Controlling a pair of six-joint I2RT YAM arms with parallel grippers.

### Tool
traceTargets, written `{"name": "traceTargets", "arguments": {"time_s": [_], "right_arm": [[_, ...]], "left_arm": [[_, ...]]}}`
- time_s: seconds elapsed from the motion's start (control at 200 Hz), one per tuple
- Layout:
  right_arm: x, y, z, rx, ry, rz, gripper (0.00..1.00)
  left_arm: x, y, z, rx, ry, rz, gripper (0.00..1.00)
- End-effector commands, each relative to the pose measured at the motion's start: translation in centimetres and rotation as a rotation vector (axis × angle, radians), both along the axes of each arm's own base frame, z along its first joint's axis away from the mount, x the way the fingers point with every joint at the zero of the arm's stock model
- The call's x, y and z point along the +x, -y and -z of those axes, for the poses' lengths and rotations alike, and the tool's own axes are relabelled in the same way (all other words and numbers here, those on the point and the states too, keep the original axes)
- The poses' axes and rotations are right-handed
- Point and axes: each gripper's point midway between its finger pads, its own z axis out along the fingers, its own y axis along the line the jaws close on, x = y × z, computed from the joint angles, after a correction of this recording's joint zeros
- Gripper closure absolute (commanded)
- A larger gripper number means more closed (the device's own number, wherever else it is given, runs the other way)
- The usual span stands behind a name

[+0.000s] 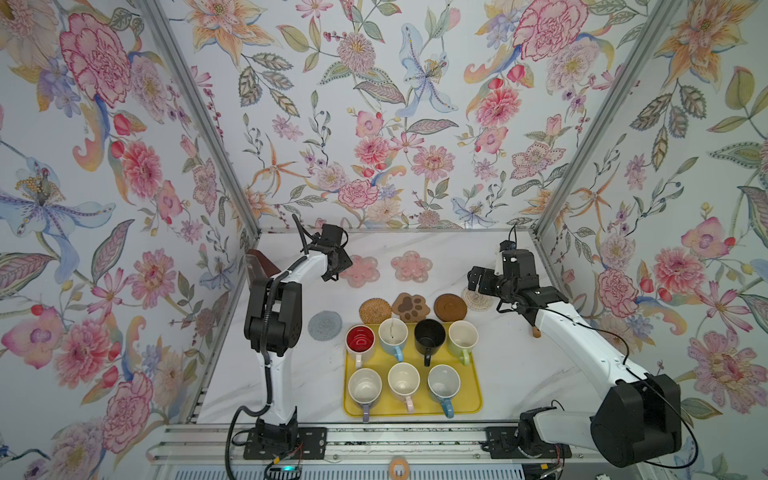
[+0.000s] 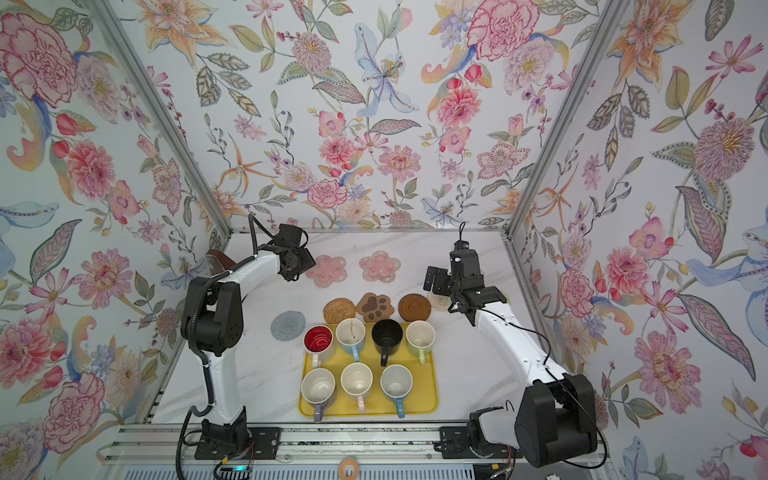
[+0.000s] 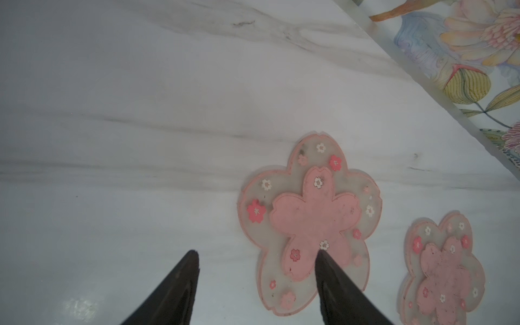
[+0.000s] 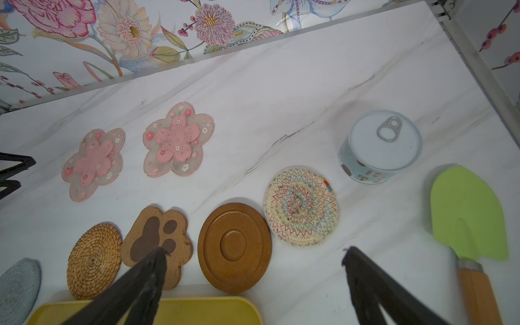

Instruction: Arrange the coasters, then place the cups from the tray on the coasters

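The yellow tray (image 1: 470,400) holds seven upright mugs (image 1: 429,334); left claw (image 3: 257,253) and right claw (image 4: 254,250) gape, holding nothing.

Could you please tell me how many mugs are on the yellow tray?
7, all on the tray: far row, red-lined white mug, light blue mug, black mug, light green mug; near row, lilac mug, pink mug, blue mug. None seems hidden.

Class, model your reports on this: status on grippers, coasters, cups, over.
Left gripper open, empty, by pink flower coaster. Right gripper open, empty. Coasters laid out bare; all cups on tray. Can and spatula near pale woven coaster.
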Motion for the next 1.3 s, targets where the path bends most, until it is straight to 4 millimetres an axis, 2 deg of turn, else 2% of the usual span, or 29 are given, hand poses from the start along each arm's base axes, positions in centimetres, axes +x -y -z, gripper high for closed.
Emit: {"name": "traceTargets", "arguments": {"time_s": [0.0, 0.33, 1.291], "right_arm": [[-0.7, 0.5, -0.4, 0.002, -0.006, 0.017, 0.01], [-0.7, 0.6, -0.3, 0.002, -0.007, 0.021, 0.01], [-0.5, 0.4, -0.2, 0.009, -0.012, 0.017, 0.01]], "left_arm": [[0.7, -0.6, 0.5, 0.022, -0.017, 0.006, 0.33], [1.2, -0.4, 2.3, 0.02, -0.05, 0.01, 0.33], [1.1, 0.6, 5.7, -0.043, -0.094, -0.008, 0.38]]}}
